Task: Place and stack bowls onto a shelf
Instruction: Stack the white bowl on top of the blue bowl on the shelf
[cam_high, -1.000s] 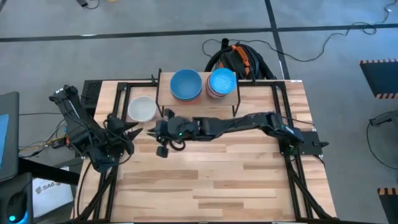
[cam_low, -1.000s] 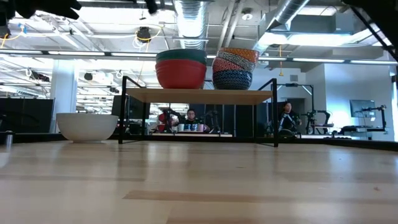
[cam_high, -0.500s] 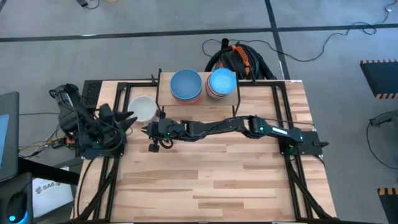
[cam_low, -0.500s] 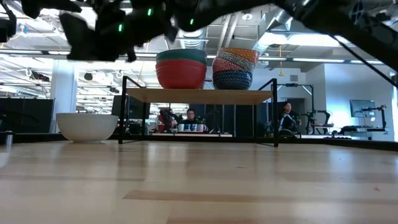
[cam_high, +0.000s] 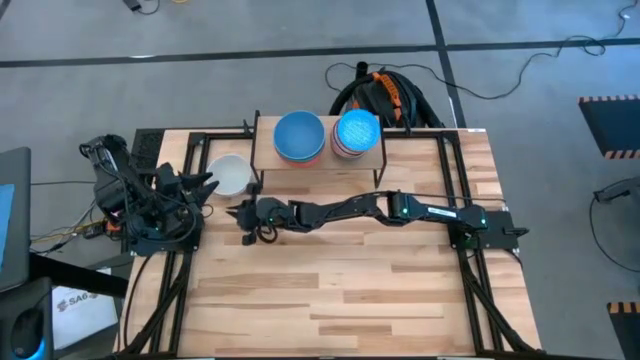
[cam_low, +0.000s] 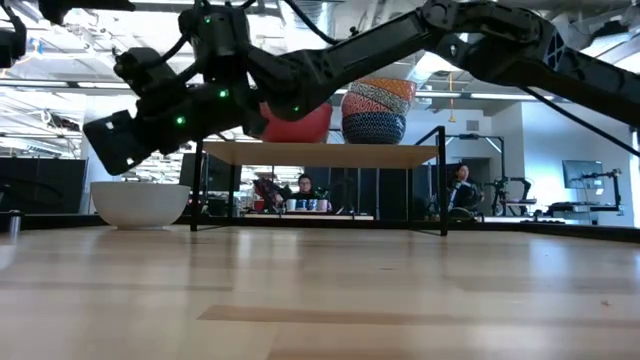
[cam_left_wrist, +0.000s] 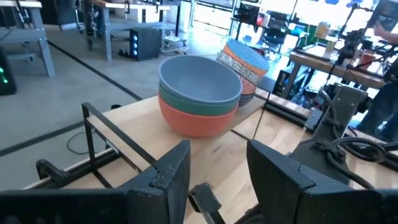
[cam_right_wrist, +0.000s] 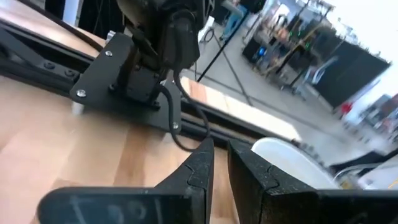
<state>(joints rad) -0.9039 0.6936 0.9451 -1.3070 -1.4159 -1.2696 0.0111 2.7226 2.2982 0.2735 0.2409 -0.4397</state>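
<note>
The white bowl (cam_high: 229, 175) (cam_low: 140, 203) (cam_right_wrist: 292, 163) stands on its base on the table, left of the shelf (cam_high: 318, 158) (cam_low: 320, 153). Two stacks stand on the shelf: a light blue bowl on a green and a red one (cam_left_wrist: 199, 99) (cam_high: 299, 135), and a patterned stack (cam_high: 357, 133) (cam_low: 378, 108) (cam_left_wrist: 247, 59) topped by a light blue bowl. My right gripper (cam_high: 243, 213) (cam_right_wrist: 221, 165) (cam_low: 105, 142), its fingers almost together, hovers near the white bowl on its near side. My left gripper (cam_high: 205, 183) (cam_left_wrist: 217, 171) is open at the bowl's left and holds nothing.
Black frame rails (cam_high: 190, 150) run along the table's left and right sides. The left arm's base (cam_right_wrist: 155, 50) stands to the left of the white bowl. Bare wood (cam_high: 340, 290) fills the near half of the table. People sit in the room behind the shelf (cam_low: 305, 190).
My right arm has stretched toward the table's left and come down, bringing its gripper close to the white bowl. My left gripper has moved a little toward the far edge, beside the bowl. The bowls have not moved.
</note>
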